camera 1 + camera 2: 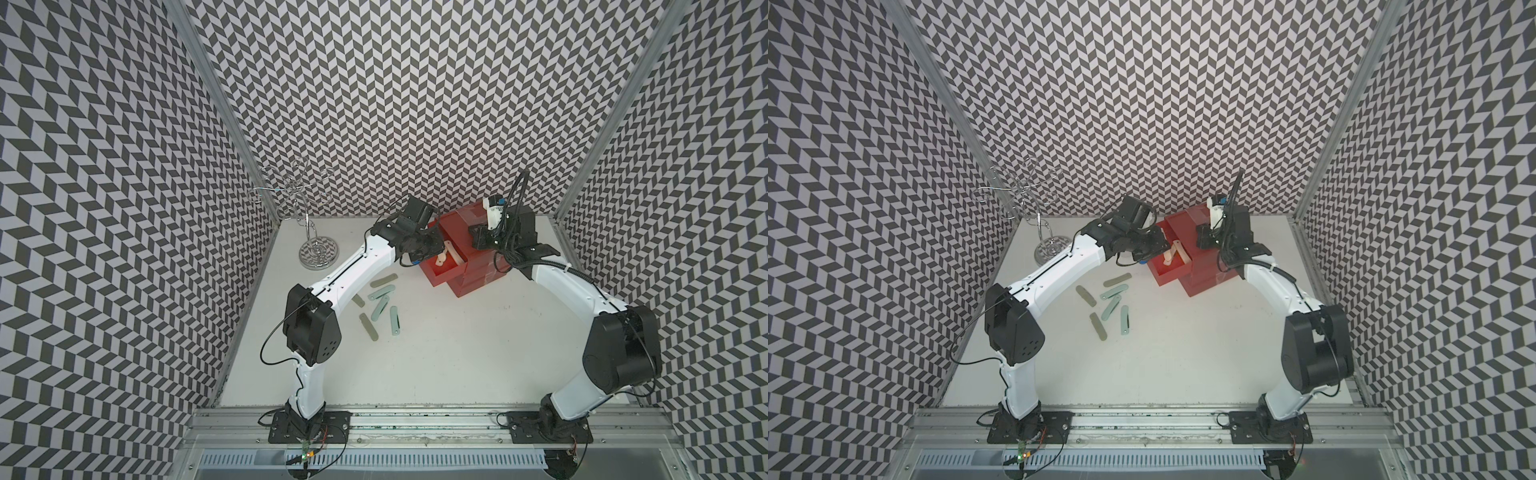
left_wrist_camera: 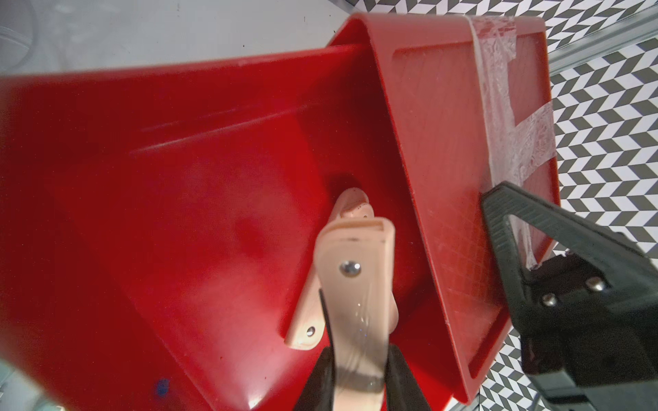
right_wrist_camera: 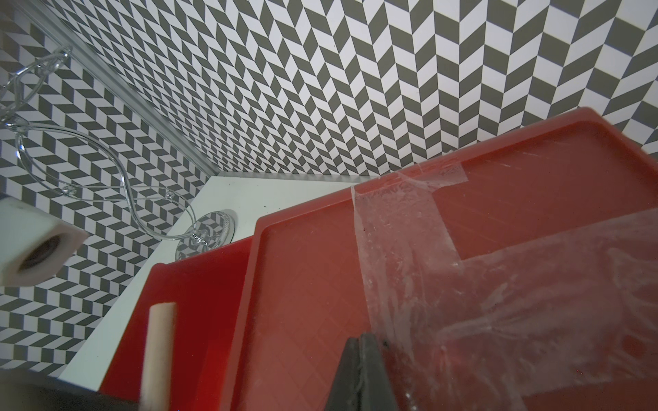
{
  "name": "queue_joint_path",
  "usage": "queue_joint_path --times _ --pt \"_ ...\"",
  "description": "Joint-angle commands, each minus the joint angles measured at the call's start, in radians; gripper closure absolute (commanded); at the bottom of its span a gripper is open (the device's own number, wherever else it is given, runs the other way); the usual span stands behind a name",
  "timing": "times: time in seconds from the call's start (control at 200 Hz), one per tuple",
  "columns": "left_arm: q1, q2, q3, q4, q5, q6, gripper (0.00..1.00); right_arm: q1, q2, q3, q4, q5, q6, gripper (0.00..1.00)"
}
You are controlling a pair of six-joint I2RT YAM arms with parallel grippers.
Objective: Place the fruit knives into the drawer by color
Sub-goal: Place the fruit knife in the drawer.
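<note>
Nearest on the counter (image 1: 457, 353), loose olive and mint fruit knives (image 1: 379, 311) lie scattered. Beyond them the red drawer box (image 1: 478, 274) has its top drawer (image 2: 178, 213) pulled out. The left hand (image 2: 359, 373) is clamped on a peach knife (image 2: 356, 277) over it, with two more peach knives (image 2: 306, 320) inside. The right hand (image 3: 361, 366), tips together, touches the box's taped top.

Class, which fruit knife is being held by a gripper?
The peach knife in the left gripper, over the open red drawer. Two other peach knives lie inside it; the green knives and mint knives lie on the table.
</note>
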Motion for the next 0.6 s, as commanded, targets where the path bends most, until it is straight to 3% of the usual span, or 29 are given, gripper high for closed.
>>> queue_joint_path --times 0.0,0.285,0.596 --pt "-0.004 0.018 0.031 0.006 0.002 0.002 0.72 0.005 0.124 -0.089 -0.264 0.02 0.004 1.0" --pt "-0.004 0.027 0.041 0.016 0.003 0.002 0.68 0.004 0.123 -0.09 -0.263 0.021 0.003 1.0" --pt "-0.01 -0.03 0.124 0.044 -0.03 0.049 0.7 0.004 0.125 -0.091 -0.265 0.027 0.005 1.0"
